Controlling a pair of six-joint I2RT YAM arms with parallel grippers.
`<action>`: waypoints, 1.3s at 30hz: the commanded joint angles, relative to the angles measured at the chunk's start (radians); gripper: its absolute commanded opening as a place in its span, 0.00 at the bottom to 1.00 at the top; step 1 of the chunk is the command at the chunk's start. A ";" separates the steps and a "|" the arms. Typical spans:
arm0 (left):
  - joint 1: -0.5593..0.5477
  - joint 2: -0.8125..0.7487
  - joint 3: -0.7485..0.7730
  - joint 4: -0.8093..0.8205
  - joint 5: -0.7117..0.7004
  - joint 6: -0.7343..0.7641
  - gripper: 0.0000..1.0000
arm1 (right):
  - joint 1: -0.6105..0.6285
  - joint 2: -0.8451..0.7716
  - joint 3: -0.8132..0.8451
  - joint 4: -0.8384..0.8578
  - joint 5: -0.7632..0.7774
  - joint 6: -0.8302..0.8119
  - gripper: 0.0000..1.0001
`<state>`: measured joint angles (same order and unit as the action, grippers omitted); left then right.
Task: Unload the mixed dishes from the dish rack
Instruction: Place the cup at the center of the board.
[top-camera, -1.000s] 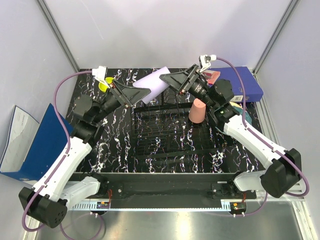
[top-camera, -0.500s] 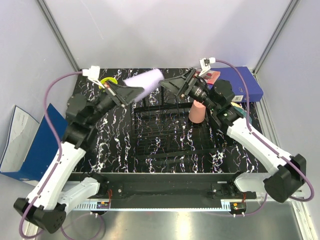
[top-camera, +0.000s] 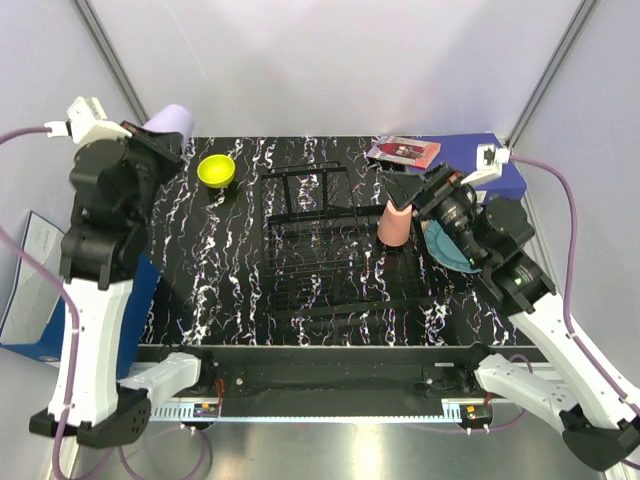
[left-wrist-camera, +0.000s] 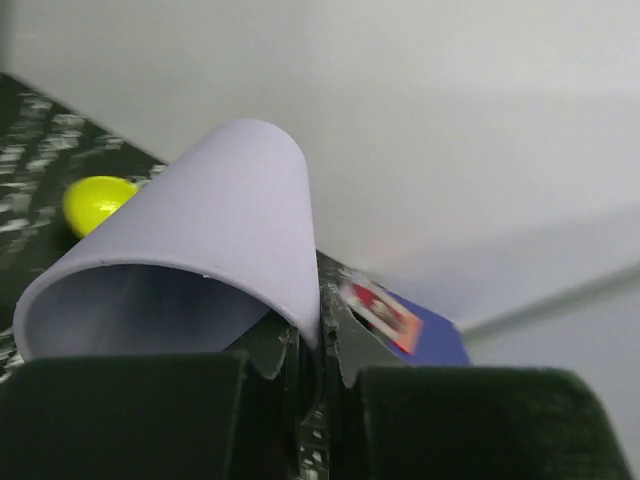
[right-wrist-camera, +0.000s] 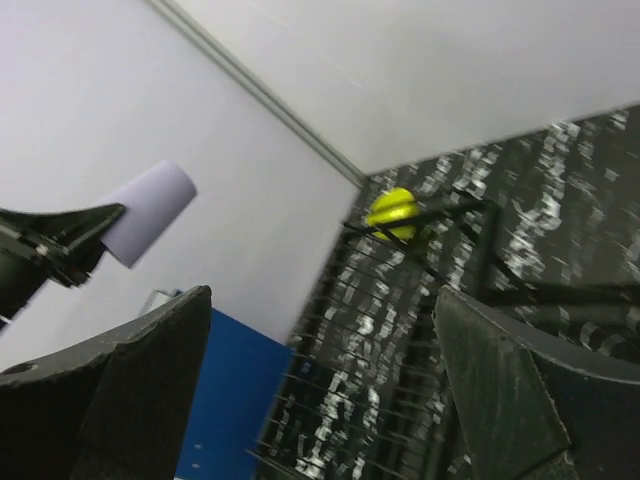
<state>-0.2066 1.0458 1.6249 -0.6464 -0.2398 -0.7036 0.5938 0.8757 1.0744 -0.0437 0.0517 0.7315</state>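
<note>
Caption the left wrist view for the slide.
Left end effector shut on the rim of the lavender cup, yellow bowl on the table beyond.

- dish rack (top-camera: 330, 250) mid-frame on table (top-camera: 230, 270)
- bowl (top-camera: 216, 170) upper left of rack
- cup (top-camera: 394, 222) at rack's right side
- booklet (top-camera: 403, 151) upper right, behind cup

I'm sitting on a black white-veined tabletop (top-camera: 225, 270); plain pale walls (top-camera: 330, 70) are boxing me in 9 through 3 o'clock, aluminium posts (top-camera: 110, 60) rising at 11 and 1.
</note>
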 joint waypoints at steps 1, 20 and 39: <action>0.057 0.182 0.018 -0.216 -0.204 0.087 0.00 | 0.000 -0.038 -0.057 -0.149 0.122 -0.055 1.00; 0.207 0.772 0.119 -0.191 0.016 0.095 0.00 | 0.001 -0.167 -0.214 -0.239 0.169 -0.115 1.00; 0.277 0.993 0.233 -0.252 0.086 0.108 0.27 | 0.000 -0.104 -0.225 -0.222 0.192 -0.133 1.00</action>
<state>0.0669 2.0418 1.8065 -0.8906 -0.1825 -0.6209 0.5938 0.7570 0.8417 -0.2977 0.2245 0.6212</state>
